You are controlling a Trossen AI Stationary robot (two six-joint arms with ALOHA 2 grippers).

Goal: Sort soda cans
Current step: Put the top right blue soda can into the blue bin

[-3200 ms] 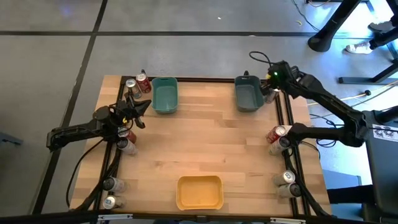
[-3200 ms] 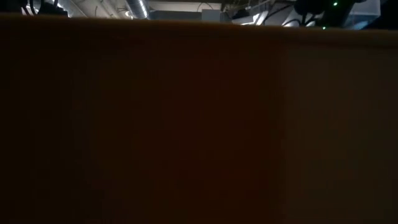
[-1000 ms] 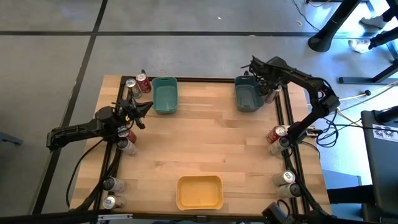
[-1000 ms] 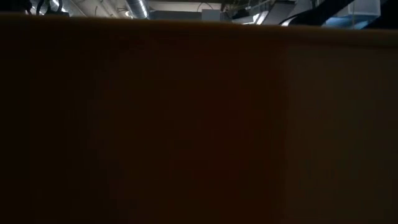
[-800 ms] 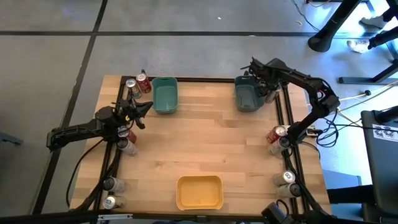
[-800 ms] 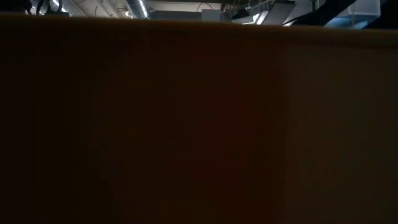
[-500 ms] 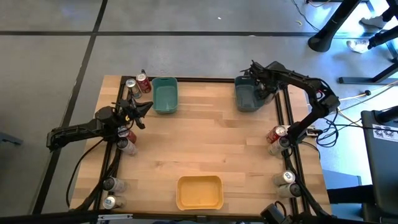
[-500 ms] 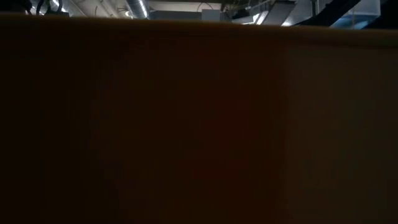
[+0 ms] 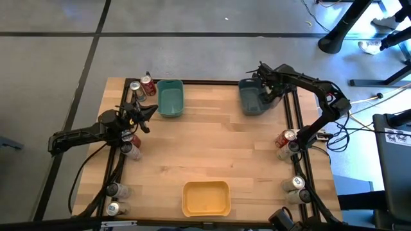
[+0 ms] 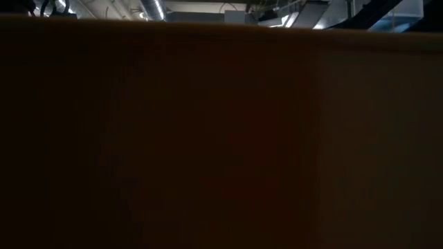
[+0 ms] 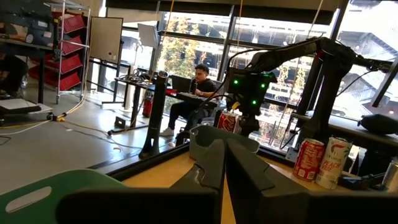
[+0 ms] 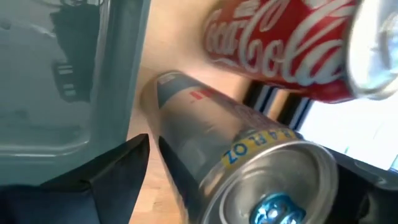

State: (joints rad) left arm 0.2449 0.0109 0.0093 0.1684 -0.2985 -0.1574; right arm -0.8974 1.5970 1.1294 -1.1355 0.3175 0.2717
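Note:
My right gripper (image 9: 265,91) stands open at the table's far right, pointing steeply down beside the grey bin (image 9: 251,96). In the right wrist view its fingers (image 12: 118,168) straddle an upright silver can (image 12: 249,168); whether they touch it I cannot tell. A red cola can (image 12: 280,43) stands just beyond the silver one. My left gripper (image 9: 151,109) is shut on nothing and waits level at the table's left edge, near the teal bin (image 9: 170,98). More cans stand along both side rails. My right gripper comes from above, pointing down. The outer side of one finger (image 12: 115,165) lies against the grey bin's right wall (image 12: 93,118). The bin rests on the table, skewed.
A yellow bin (image 9: 206,197) sits at the near edge and blocks the low view. Cans stand at the far left (image 9: 141,86), by the left arm (image 9: 131,145), at the near left (image 9: 115,197), on the right rail (image 9: 285,138) and at the near right (image 9: 295,185).
My right gripper has sunk and tipped further down between the grey bin and the cans at the far right. The bin has slid and turned a little toward the table's left, its far end moving most.

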